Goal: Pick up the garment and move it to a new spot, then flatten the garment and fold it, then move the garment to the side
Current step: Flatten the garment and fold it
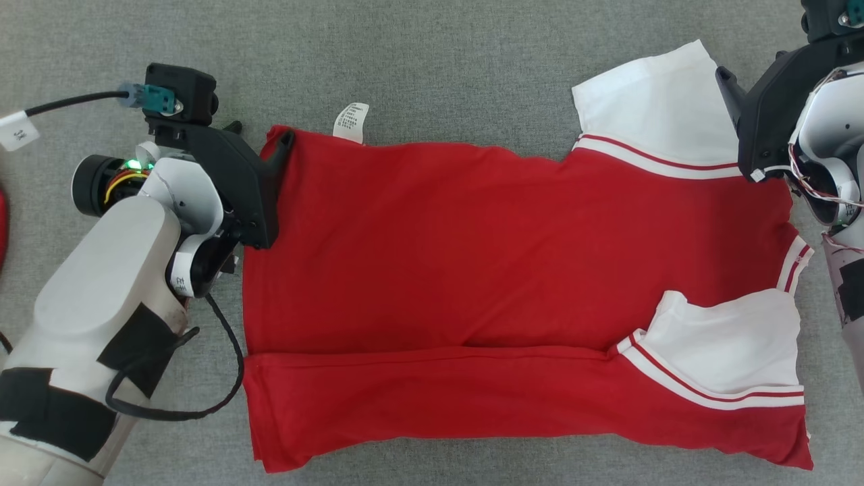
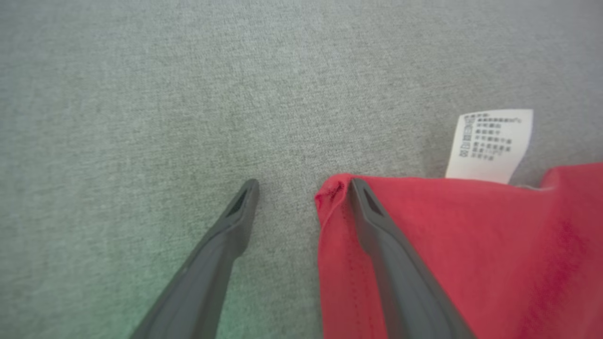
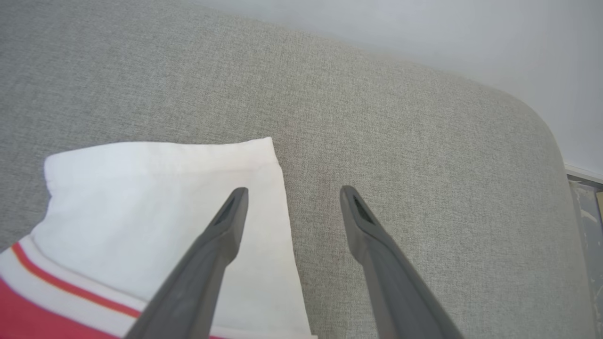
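Note:
A red garment with white sleeves lies spread on the grey cloth surface, its near strip folded over along a crease. One white sleeve sticks out at the far right; the other lies folded onto the body. My left gripper is open at the far left corner of the garment, one finger over the red cloth and one over the grey surface. My right gripper is open astride the edge of the far white sleeve, holding nothing.
A white care label pokes out from the garment's far edge. The surface's rounded edge shows in the right wrist view, pale wall behind it. A red thing sits at the far left edge. A black cable loops by my left forearm.

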Robot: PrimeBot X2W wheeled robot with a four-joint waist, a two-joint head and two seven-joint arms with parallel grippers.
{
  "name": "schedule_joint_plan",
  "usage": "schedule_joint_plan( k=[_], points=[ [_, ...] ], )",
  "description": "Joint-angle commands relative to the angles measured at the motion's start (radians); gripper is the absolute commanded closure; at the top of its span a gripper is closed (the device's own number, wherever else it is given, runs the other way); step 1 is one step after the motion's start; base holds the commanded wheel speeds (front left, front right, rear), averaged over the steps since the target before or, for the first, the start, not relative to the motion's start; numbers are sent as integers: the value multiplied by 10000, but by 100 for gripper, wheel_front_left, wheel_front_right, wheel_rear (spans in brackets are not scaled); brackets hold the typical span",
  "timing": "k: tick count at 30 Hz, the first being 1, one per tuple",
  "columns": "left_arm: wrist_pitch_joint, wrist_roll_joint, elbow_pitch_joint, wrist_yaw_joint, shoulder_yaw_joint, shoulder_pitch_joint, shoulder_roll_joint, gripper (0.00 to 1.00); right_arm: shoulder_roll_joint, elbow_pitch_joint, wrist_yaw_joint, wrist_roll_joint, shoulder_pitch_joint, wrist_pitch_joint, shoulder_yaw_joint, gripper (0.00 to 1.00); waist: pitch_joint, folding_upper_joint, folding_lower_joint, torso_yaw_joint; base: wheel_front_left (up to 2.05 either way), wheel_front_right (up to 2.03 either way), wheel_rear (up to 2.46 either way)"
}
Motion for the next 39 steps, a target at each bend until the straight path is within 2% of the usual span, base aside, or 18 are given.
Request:
schedule_joint_plan(
  k=[1, 4, 5, 6, 7, 8, 12, 19, 22, 33, 34, 35, 36, 37, 39],
  points=[
    [313, -63, 203, -73, -259, 309, -126, 0, -106, 60, -23, 84, -127, -54, 43, 0, -13, 0, 0, 2, 0, 0, 0],
    [674, -94, 251, -210, -431, 300, -141, 2, -159, 182, -23, 144, -197, -81, 185, 0, -47, 0, 0, -7, 0, 0, 0],
    [764, -126, 245, -272, -479, 317, -163, 9, -171, 231, -23, 150, -229, -65, 245, 0, -48, 0, 0, -12, 0, 0, 0],
    [891, -159, 237, -352, -532, 315, -188, 44, -163, 284, -23, 162, -280, -24, 314, 0, -42, 0, 0, -17, 0, 0, 0],
    [1019, -156, 238, -389, -596, 310, -206, 58, -141, 333, -23, 183, -341, 6, 378, 0, -21, 0, 0, -22, 0, 0, 0],
    [1146, -133, 250, -388, -655, 308, -218, 100, -115, 387, -23, 195, -398, 67, 455, 0, 3, 0, 0, -23, 0, 0, 0],
    [1600, -252, 135, -511, -750, 171, -176, 100, -112, 633, -23, 179, -703, 228, 770, 0, 156, 0, 0, 22, 0, 0, 0],
    [2372, -432, -422, -792, -851, -361, 197, 100, -574, 1039, -23, 662, -1381, 716, 1635, 0, 423, 0, 0, 239, 0, 0, 0],
    [2647, -377, -701, -820, -928, -566, 382, 100, -782, 1152, -23, 927, -1610, 850, 1958, 0, 571, 0, 0, 342, 0, 0, 0],
    [2740, -397, -1727, -640, -989, -626, 331, 100, -1281, 1727, -20, 2006, -1865, 532, 2861, 0, 1017, 0, 0, 795, 0, 0, 0],
    [2749, -421, -1797, -631, -981, -601, 343, 100, -1239, 1828, 2, 2213, -1816, 677, 2943, 5, 1045, 0, 0, 805, 0, 0, 0],
    [2770, -455, -1863, -605, -968, -565, 361, 100, -1210, 1885, 5, 2361, -1753, 821, 3081, 53, 1058, 0, 0, 801, 0, 0, 0],
    [2792, -481, -1920, -587, -962, -536, 382, 100, -1222, 1915, 5, 2508, -1703, 956, 3226, 82, 1069, 0, 0, 792, 0, 0, 0],
    [2764, -490, -1993, -583, -940, -526, 403, 100, -1275, 1927, 5, 2638, -1658, 1053, 3334, 100, 1076, 0, 0, 781, 0, 0, 0],
    [2646, -456, -2085, -562, -909, -521, 462, 100, -1479, 1955, -5, 2658, -1733, 745, 3212, 100, 1056, 0, 0, 756, 0, 0, 0]
  ],
)
